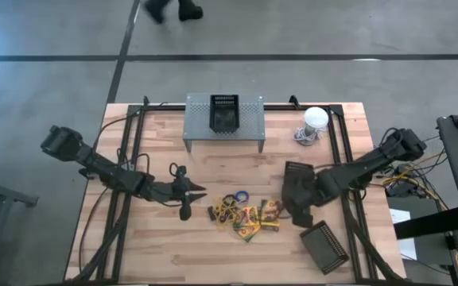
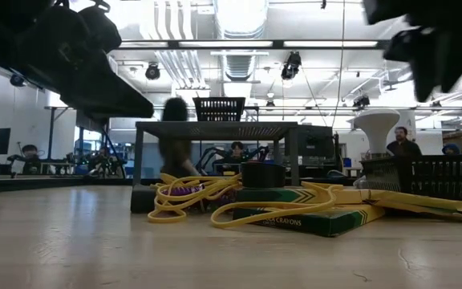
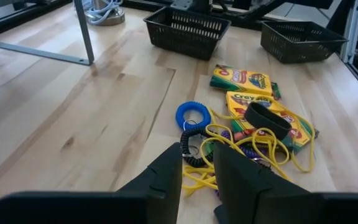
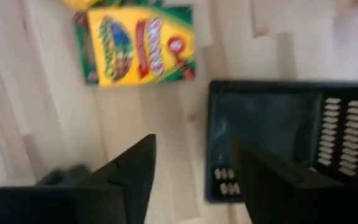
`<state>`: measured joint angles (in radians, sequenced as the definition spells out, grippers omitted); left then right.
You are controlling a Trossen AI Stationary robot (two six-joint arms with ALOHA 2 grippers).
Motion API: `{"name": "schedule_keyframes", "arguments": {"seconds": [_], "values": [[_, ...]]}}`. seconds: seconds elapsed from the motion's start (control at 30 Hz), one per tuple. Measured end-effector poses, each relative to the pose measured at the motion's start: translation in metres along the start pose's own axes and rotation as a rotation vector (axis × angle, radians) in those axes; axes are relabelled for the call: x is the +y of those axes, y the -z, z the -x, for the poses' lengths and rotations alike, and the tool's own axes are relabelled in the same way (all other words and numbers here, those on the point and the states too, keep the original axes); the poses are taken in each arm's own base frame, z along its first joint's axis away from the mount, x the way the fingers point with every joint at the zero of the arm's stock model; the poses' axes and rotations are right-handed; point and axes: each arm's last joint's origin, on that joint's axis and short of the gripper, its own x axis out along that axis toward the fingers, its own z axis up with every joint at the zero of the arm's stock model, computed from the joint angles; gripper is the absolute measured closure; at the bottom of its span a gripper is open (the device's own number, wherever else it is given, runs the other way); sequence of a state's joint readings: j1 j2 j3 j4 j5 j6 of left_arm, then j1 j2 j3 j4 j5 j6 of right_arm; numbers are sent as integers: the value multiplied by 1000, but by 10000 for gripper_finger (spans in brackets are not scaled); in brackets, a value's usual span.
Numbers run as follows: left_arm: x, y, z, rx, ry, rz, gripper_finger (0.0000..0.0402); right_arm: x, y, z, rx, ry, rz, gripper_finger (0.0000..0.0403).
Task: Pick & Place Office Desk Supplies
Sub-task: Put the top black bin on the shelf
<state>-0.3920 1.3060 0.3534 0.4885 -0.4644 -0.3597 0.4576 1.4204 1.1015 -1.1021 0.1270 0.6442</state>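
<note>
Supplies sit in one heap near the middle of the surface, a bit toward the front edge: flat crayon boxes (image 1: 254, 218) overlapping each other, w/ yellow rubber bands (image 3: 272, 149) tangled over and around them, a blue coil loop (image 3: 193, 116) at the heap's rear-left side and a black band (image 3: 267, 120) lying on a box.

Left gripper (image 1: 191, 194) hovers just left of the heap, fingers spread a little, nothing between them. Right gripper (image 1: 300, 193) hangs just right of the heap over a black basket (image 4: 291, 134), fingers apart, empty.

Handling, as I judge it: boxes are light, stiff cardboard, glossy so prob. slippery – pinch across the short width at an exposed edge, not the flat face. Bands are soft, near weightless, stretchy; likely to drag neighbours along since they're interlaced. Coil loop is springy – grip through the ring
</note>
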Motion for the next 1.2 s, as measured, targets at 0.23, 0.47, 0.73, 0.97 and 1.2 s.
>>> {"name": "schedule_keyframes", "arguments": {"seconds": [0.23,0.47,0.73,0.97,1.2], "values": [[0,0,0,2,-1,7,304,-7,31,-11,-7,-9,-6,151],[0,0,0,1,0,8,304,-16,46,-31,-132,-87,36,141],[0,0,0,2,-1,7,304,-18,49,-54,-137,0,61,176],[0,1,0,7,-3,4,304,-17,50,-64,-119,31,87,224],[0,1,0,7,-3,5,304,-15,49,-74,-87,59,130,294]]}}
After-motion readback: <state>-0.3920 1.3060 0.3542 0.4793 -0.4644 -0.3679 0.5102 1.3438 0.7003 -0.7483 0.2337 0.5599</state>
